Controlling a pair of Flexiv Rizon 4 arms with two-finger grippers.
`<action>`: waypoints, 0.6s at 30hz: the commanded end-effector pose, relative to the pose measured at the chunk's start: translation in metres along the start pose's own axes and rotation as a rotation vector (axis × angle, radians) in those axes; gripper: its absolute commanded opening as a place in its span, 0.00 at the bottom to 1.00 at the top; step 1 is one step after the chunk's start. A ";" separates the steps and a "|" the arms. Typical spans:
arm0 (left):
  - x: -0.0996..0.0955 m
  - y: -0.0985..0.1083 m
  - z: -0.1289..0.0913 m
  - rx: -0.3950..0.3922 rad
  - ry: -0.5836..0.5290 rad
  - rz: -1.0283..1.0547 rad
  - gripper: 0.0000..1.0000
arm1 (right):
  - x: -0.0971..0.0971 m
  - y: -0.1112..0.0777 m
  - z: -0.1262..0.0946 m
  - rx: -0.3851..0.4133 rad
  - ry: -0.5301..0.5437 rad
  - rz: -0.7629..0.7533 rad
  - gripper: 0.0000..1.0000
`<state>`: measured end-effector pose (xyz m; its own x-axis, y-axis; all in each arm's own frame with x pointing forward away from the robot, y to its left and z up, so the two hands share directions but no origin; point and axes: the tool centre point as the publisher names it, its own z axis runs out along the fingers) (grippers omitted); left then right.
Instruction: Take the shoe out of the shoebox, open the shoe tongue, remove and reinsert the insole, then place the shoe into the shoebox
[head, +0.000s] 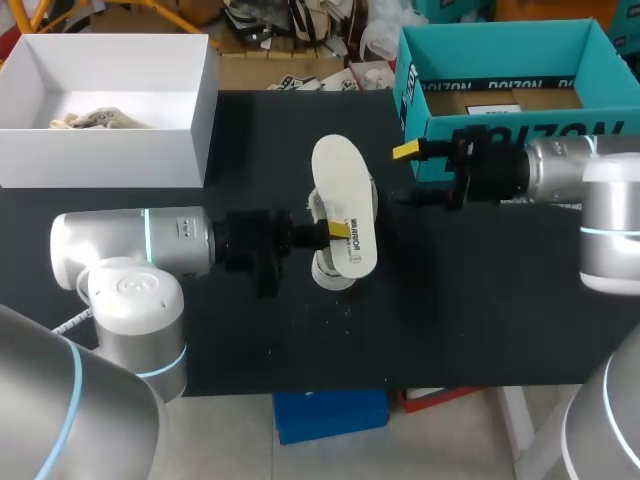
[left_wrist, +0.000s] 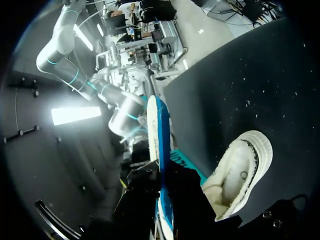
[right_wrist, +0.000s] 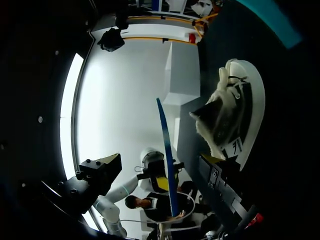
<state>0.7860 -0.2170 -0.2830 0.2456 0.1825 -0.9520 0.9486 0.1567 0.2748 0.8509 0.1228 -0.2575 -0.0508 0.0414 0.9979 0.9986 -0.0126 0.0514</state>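
The left gripper (head: 337, 231) is pinching the insole (head: 343, 190), which is hiding most of the shoe (head: 330, 272), while the right gripper (head: 401, 174) is hanging spread at the insole's three o'clock.

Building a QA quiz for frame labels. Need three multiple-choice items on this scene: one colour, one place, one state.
1. What colour is the shoebox?
A teal
B red
C yellow

2. Where is the shoe?
A in the shoebox
B on the table
C on the floor

3. The left end effector is:
A open and empty
B shut on the insole
C out of view

Answers: 1 A, its walls are teal. 2 B, it sits on the black table under the raised insole. 3 B, the left wrist view shows the insole edge-on, clamped between its fingers.
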 end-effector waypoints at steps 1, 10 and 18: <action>-0.001 -0.001 0.000 -0.002 0.005 0.001 0.00 | -0.011 0.007 0.012 0.038 0.005 0.000 1.00; -0.001 -0.001 0.000 -0.002 0.005 0.001 0.00 | -0.013 -0.002 0.030 0.063 0.020 -0.014 0.66; -0.001 -0.001 0.000 -0.002 0.005 0.001 0.00 | -0.011 -0.011 0.043 0.073 0.035 -0.032 0.60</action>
<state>0.7861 -0.2169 -0.2829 0.2453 0.1830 -0.9520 0.9489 0.1560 0.2744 0.8416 0.1600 -0.2696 -0.0808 0.0062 0.9967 0.9945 0.0667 0.0802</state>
